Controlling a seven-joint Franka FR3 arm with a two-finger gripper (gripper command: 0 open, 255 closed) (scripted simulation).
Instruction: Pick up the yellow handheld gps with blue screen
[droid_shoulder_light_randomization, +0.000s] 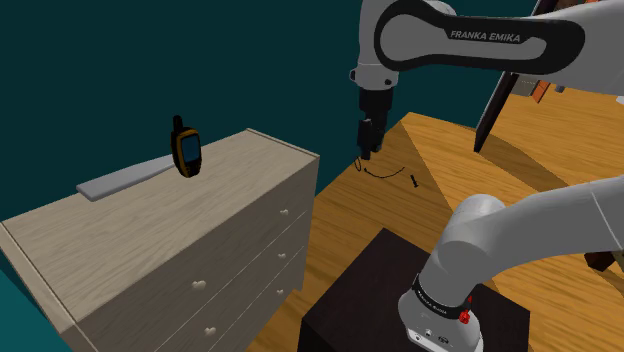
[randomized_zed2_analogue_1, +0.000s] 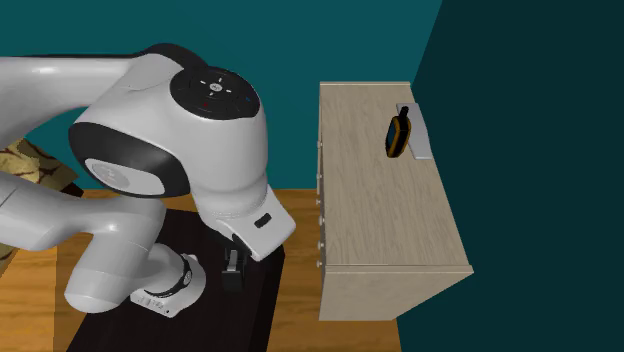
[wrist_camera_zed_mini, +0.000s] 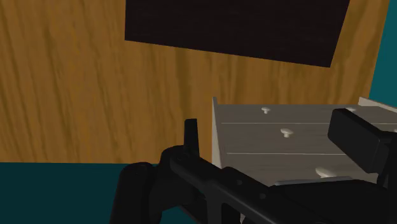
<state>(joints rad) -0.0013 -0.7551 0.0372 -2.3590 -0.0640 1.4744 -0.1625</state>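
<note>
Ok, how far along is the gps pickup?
Nothing is done yet: the gps stands untouched on the dresser. The gripper hangs open and empty over the wood floor beside it. Left: reach over, grasp, lift.

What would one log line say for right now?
stage: before grasp | gripper: open, empty, in air beside dresser | gps: upright on dresser top, untouched
</note>
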